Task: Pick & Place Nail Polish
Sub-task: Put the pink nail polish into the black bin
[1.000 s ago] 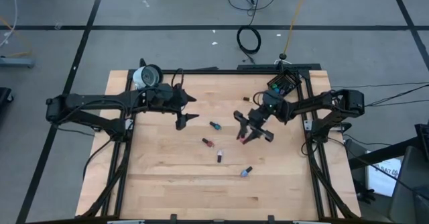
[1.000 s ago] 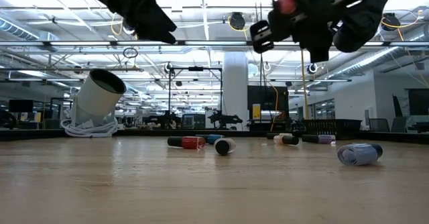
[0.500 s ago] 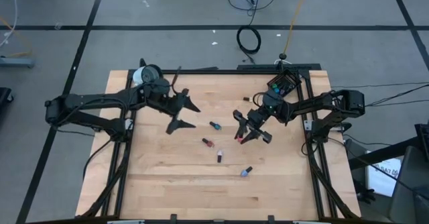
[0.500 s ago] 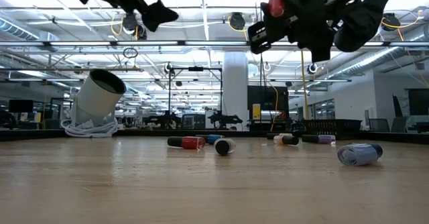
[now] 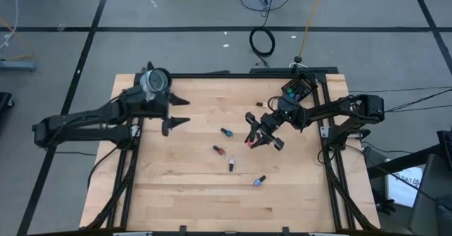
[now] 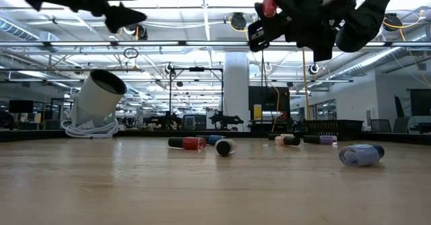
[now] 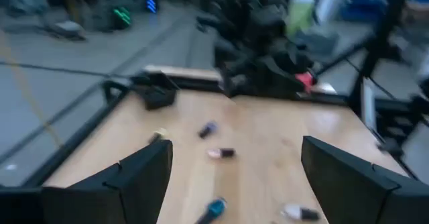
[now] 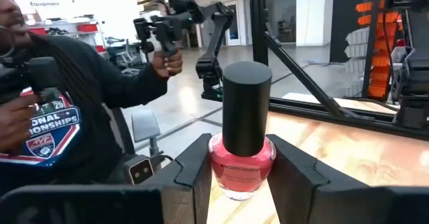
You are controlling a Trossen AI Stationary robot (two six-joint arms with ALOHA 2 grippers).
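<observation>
My right gripper (image 5: 254, 138) hangs above the table's middle right, shut on a pink-red nail polish bottle (image 8: 242, 158) with a black cap (image 8: 246, 108). Several more nail polish bottles lie on their sides on the wood: teal (image 5: 226, 132), red (image 5: 219, 150), pale (image 5: 231, 164) and blue (image 5: 260, 181). My left gripper (image 5: 176, 112) is high above the far left part of the table, open and holding nothing; its two fingers (image 7: 137, 177) frame the left wrist view. My right gripper pinches the bottle's round glass body (image 8: 221, 165) between its two fingers, one on each side. The fingers are about level and point toward the table's left. The cap stands free beyond the fingers, and the bottle (image 6: 269, 7) is lifted well clear of the table.
A white cylinder with a coiled cable (image 5: 155, 81) lies at the far left corner. A small black box (image 5: 297, 87) sits at the far right corner. A dark frame (image 5: 134, 158) edges the table. A person (image 8: 60, 117) holding hand controllers sits beyond the table.
My left gripper has drawn back toward the table's left edge and tipped up to about level, staying open. My right gripper has turned a little in place with the bottle still held; the bottles on the table have not moved.
</observation>
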